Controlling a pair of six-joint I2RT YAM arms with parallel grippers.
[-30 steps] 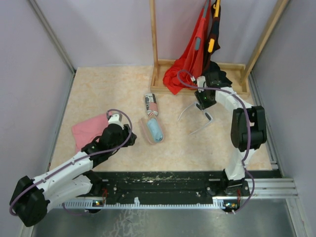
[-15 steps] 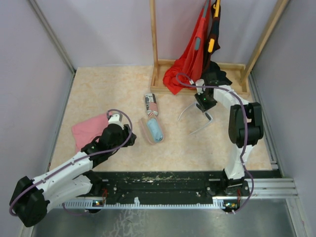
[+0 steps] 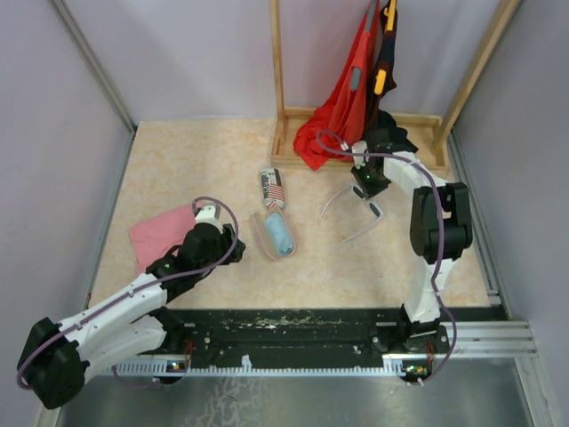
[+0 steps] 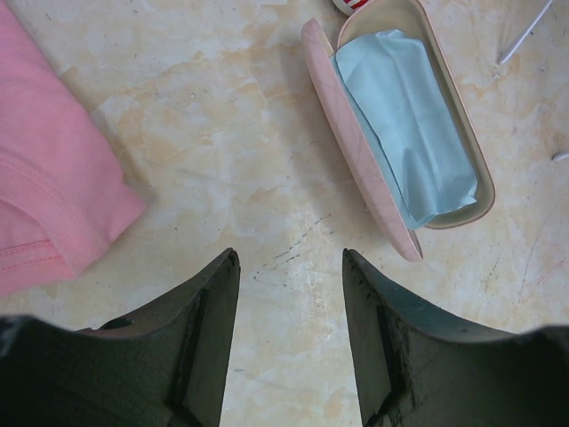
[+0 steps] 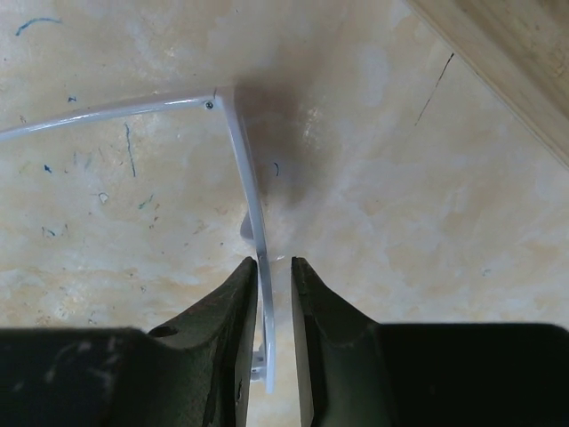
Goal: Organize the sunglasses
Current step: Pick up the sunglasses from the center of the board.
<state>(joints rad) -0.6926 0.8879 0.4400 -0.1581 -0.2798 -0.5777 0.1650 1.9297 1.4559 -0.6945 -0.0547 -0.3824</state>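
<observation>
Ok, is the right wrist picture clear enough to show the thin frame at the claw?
Right wrist: the thin frame reads sharp and pale against the table, soft shadow by its hinge; the right claw is dark and slightly soft. Top external: the frame nearly blends into the table.

Left arm [image 3: 133,307] lies low, stretched forward and inward from its base, with the left gripper [image 4: 290,260] slanted well off straight down and jaws well apart. Right arm [image 3: 437,227] has its elbow raised and forearm reaching far and inward. Right gripper [image 5: 275,264] aims down, jaws drawn to a narrow slit; clamped or not is unclear.
</observation>
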